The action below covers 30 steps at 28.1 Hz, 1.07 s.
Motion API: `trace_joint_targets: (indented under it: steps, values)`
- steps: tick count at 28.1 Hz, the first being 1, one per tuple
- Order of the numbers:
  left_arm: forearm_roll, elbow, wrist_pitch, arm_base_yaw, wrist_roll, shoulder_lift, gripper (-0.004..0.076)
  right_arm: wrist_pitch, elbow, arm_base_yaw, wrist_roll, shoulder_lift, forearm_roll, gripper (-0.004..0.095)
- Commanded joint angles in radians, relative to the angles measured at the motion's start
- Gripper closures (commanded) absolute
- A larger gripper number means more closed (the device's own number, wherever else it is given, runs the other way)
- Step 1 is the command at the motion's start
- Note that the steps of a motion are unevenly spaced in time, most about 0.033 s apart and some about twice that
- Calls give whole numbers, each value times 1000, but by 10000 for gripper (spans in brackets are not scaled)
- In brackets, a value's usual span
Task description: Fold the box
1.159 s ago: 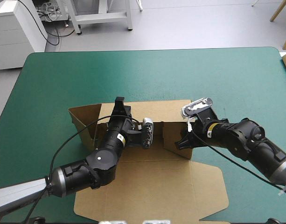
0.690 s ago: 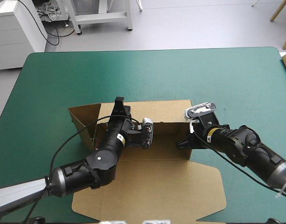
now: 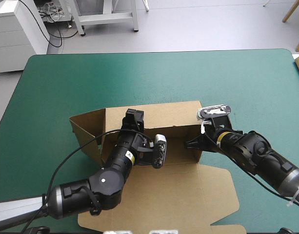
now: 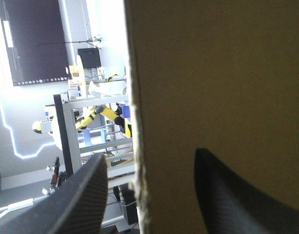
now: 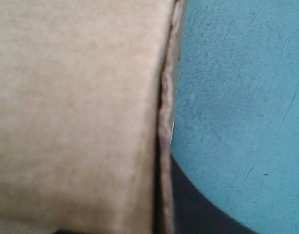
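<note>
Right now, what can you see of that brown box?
The box is a cut sheet of brown board, half formed on the teal-green cover. Its far wall stands upright, a side flap angles outward at the left, and the lid panel lies flat nearest the robot. The left gripper straddles the wall's edge, open; the right gripper meets its right end.

My table (image 3: 227, 78) is holding a box (image 3: 188, 195).
It is lying toward the near edge, partly flat, partly raised.
</note>
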Motion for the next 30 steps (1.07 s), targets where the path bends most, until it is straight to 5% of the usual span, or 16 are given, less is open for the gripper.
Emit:
trace_joint_targets:
  steps: [1, 12, 16, 24, 30]
  values:
    - [45, -26, 53, -79, -28, -67, 320, -82, -27, 2, 20, -22, -28, 924]
    - [45, -28, 278, -435, -26, -116, 321, -68, -37, 2, 48, -22, -54, 924]
    - [10, -72, 271, -447, -26, -124, 321, 7, -66, 2, 50, -22, -54, 924]
    - [-234, -379, 245, -234, 82, -138, 321, 185, -212, 2, 11, -22, -65, 924]
    - [-781, -705, 268, 165, 380, -138, 321, 407, -372, -30, -78, 65, -58, 924]
